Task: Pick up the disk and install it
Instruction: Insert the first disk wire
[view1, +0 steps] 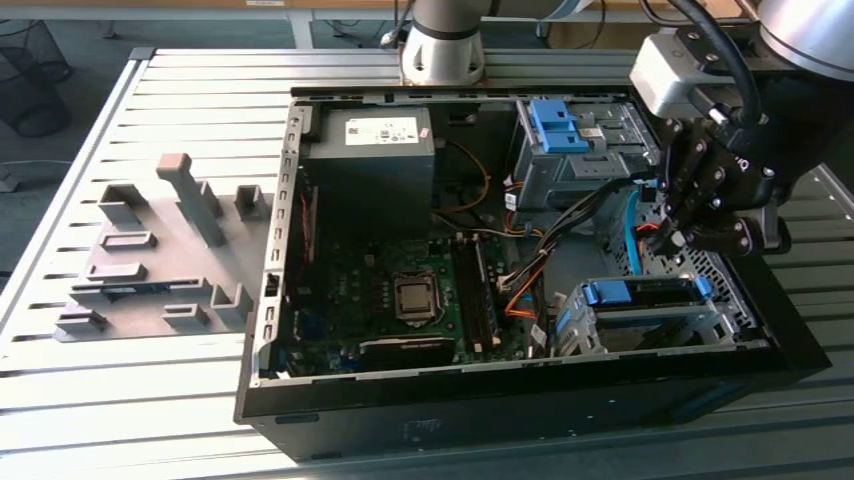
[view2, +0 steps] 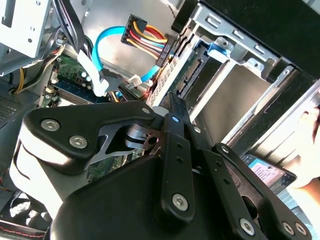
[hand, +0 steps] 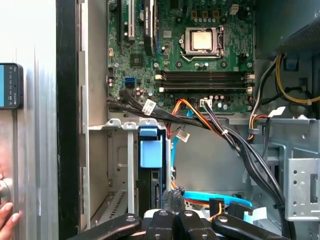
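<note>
The fingers are drawn together with nothing visible between them. In the exterior view the gripper hangs inside the open computer case, above the drive cage at the exterior view's right. The disk sits in that cage, apart from the fingers.

The first wrist view looks along the cage. There the disk stands edge-on in its slot, just beside the fingers, with the motherboard beyond. A bundle of black and orange cables crosses between them. The second wrist view shows a light blue cable looping behind the gripper's black linkages.

Both wrist views show a person's hand outside the case wall, near a flat dark-edged device with a blue-and-white face.

The case lies on a desk of silver slatted metal. A grey fixture block rests at the exterior view's left, and a wire basket stands on the floor beyond.

The disk shows bright blue carrier tabs at the ends of a dark body.
</note>
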